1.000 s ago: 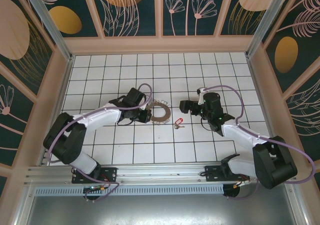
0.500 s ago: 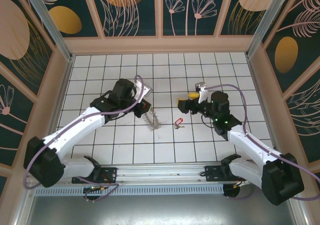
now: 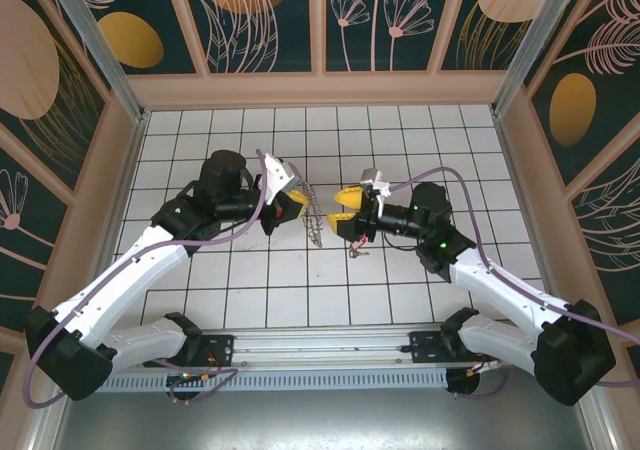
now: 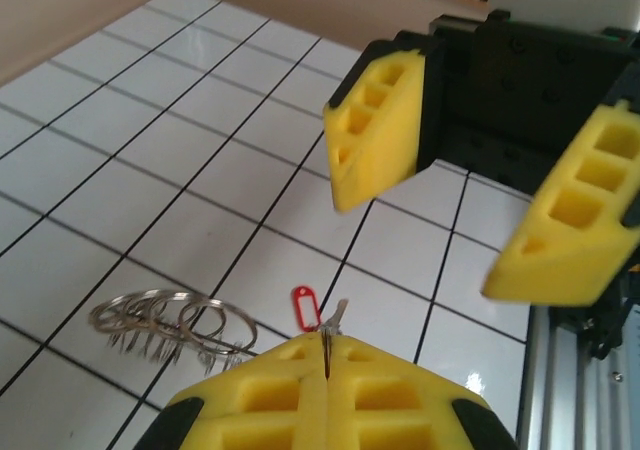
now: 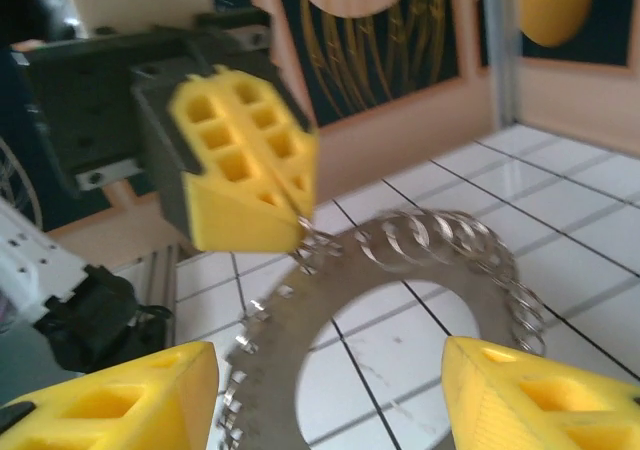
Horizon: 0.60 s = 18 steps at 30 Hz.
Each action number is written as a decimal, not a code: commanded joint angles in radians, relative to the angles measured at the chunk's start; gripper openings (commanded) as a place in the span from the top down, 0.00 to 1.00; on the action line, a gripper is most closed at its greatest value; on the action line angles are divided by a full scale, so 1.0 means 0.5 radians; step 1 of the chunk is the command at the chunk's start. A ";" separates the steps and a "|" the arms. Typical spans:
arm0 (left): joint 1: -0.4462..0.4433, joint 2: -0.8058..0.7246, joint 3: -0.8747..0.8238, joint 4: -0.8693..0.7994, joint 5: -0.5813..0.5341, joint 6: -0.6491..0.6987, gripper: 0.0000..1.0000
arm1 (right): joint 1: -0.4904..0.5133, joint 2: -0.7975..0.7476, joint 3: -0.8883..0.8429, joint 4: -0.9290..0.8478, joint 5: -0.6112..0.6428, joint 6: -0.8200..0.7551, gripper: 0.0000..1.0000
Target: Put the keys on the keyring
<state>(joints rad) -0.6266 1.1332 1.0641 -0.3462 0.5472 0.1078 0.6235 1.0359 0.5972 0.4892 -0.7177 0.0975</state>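
Observation:
My left gripper (image 3: pixel 294 202) is shut on the rim of the keyring (image 3: pixel 316 222), a flat grey disc with a big hole and a fringe of small wire rings. The disc hangs off the floor, standing roughly on edge. In the right wrist view the keyring (image 5: pixel 275 370) faces the camera under the left gripper (image 5: pixel 298 232). My right gripper (image 5: pixel 330 400) is open, one yellow finger on each side of the disc, apart from it. The keys (image 3: pixel 357 246), a small red tag with a pale metal bit, lie on the tiles below the right gripper (image 3: pixel 345 210). From the left wrist, the keys (image 4: pixel 305 307) lie just past my shut left gripper (image 4: pixel 326 342).
White tiled floor (image 3: pixel 300 300) inside a walled pen with wooden rails (image 3: pixel 320 88). The two arms meet nose to nose at mid-floor. In the left wrist view, some of the fringe rings (image 4: pixel 165 320) hang low beside the fingers, and the right gripper (image 4: pixel 430 235) looms close ahead.
The left arm has lifted the keyring off the floor and stood it on edge. The right gripper has swung left up to the ring, its jaws narrowing. The keys have not moved.

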 commanded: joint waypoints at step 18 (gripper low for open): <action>0.004 0.016 0.221 0.100 0.544 0.174 1.00 | 0.052 0.037 0.110 0.418 -0.273 -0.036 0.49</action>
<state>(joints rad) -0.6266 1.1454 1.1522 -0.3401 0.7685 0.1619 0.6430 1.0447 0.6086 0.6327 -0.8219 0.0834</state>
